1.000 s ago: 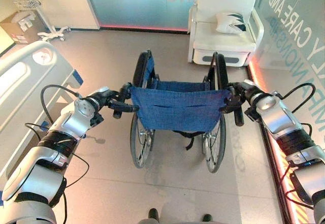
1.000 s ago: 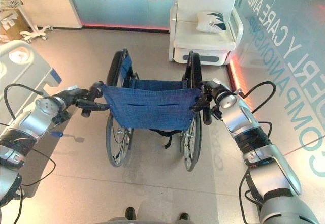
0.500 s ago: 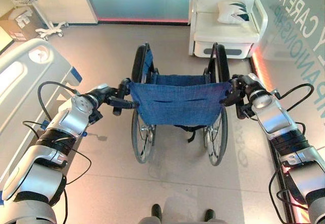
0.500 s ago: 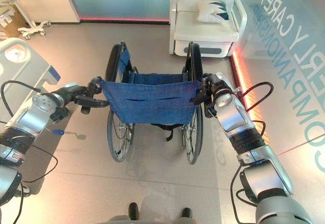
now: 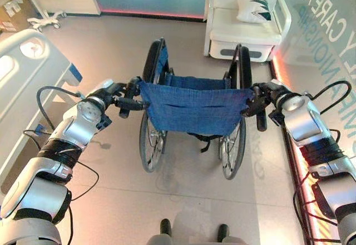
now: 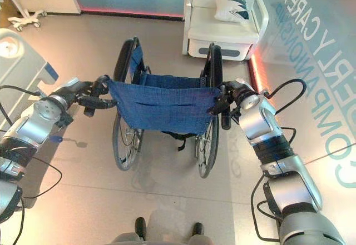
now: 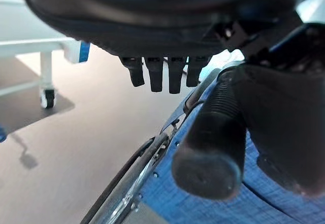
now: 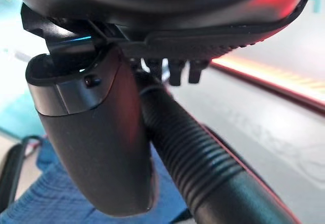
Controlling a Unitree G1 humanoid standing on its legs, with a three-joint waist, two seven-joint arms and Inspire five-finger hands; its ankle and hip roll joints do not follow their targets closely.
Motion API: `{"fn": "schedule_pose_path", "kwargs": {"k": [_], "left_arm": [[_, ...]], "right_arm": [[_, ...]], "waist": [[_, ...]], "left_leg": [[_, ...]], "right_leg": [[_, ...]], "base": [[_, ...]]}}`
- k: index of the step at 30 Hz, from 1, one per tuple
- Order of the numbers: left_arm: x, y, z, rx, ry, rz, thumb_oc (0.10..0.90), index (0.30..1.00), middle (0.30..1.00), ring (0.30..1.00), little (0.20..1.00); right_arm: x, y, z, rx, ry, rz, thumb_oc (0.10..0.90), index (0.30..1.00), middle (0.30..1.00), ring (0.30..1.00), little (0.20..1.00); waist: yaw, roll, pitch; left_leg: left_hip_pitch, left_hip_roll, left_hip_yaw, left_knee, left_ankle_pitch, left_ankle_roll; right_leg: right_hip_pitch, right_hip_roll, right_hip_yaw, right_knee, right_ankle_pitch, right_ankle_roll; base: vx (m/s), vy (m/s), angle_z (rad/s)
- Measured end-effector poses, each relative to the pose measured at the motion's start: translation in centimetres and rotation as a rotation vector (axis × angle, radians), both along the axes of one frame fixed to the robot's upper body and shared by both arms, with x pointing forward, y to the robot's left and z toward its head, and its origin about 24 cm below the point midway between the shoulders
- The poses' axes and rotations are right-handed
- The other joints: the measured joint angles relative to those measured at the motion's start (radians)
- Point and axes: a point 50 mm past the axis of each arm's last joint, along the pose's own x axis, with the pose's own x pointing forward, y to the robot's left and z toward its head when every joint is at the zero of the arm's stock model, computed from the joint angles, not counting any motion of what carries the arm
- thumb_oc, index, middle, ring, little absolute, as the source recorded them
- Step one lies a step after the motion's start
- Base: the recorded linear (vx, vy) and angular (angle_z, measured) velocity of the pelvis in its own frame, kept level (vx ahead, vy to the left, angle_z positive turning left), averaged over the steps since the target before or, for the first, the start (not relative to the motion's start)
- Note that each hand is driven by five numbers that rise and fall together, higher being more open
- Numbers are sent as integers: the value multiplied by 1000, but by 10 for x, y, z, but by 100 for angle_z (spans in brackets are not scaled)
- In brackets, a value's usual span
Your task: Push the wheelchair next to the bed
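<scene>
Two hands are gripping the blue-fabric black-framed wheelchair [image 5: 192,109]: left hand [image 5: 123,95] curling on its ribbed black left push handle [image 7: 213,132], right hand [image 5: 261,98] on the right push handle [image 8: 198,158]. Chair is rolling forward between them versus a second ago; white hospital bed [image 5: 28,73] sitting left of left hand, about as far off as before, though the push is progressing.

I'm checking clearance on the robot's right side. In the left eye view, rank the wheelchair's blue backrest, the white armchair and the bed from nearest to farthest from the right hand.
1. Blue backrest, just left of the right hand.
2. White armchair, ahead.
3. Bed, far left.
</scene>
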Motion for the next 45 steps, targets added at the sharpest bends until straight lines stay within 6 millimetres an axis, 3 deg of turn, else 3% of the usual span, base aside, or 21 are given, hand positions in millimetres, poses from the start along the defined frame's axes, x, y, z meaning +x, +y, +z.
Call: {"fn": "schedule_pose_path", "kwargs": {"k": [7,12,17,27,38,42,43,44,45], "left_arm": [[4,-6,-2,58,-12,-15,800,900,900,900,900],[6,-8,-6,86,4,-42,800,900,900,900,900],[7,-13,-23,102,78,-60,800,900,900,900,900],[5,-17,-55,116,290,-50,800,900,900,900,900],[2,-13,-67,-1,430,49,800,900,900,900,900],[2,-12,-68,-40,432,65,750,825,825,825,825],[3,-13,-68,-60,426,71,751,827,827,827,827],[3,-14,-68,-64,420,72,734,801,801,801,801],[5,-16,-66,-63,408,73,643,665,665,665,665]], "right_arm": [[16,-5,-19,188,151,-101,800,900,900,900,900],[19,-6,-29,236,213,-135,800,900,900,900,900],[15,-10,-45,215,316,-139,800,900,900,900,900],[9,-7,-62,136,463,-121,800,900,900,900,900],[14,9,-57,50,366,-101,800,900,900,900,900],[14,11,-53,46,356,-99,800,900,900,900,900],[14,11,-52,41,353,-99,758,836,836,836,836],[14,11,-51,37,351,-100,653,679,679,679,679],[15,11,-49,27,345,-101,546,519,519,519,519]], "waist": [[3,-26,-9],[7,-30,-16],[15,-28,-66],[20,3,-139],[0,43,-147],[-1,50,-144],[-1,51,-144],[0,51,-143],[0,50,-139]], "left_leg": [[17,-2,0,0,0,0],[26,-2,-2,0,0,0],[25,-3,-4,0,0,0],[26,-3,-5,0,0,0],[13,-3,-4,0,2,3],[12,-3,-3,0,2,3],[11,-3,-3,0,2,3],[10,-3,-3,0,2,3],[8,-3,-2,0,2,3]], "right_leg": [[18,-2,-1,0,0,0],[27,-2,-3,0,0,0],[27,-2,-5,0,-1,-1],[25,-3,-3,0,-1,-2],[7,-3,3,0,4,0],[6,-2,3,0,4,1],[6,-2,3,0,4,1],[5,-2,3,0,4,1],[2,-2,3,0,4,1]], "base": [[0,0,0],[0,0,0],[0,0,0],[0,0,0],[-1,0,-1],[8,-3,0],[0,0,0],[34,-15,1],[33,-12,1]]}}
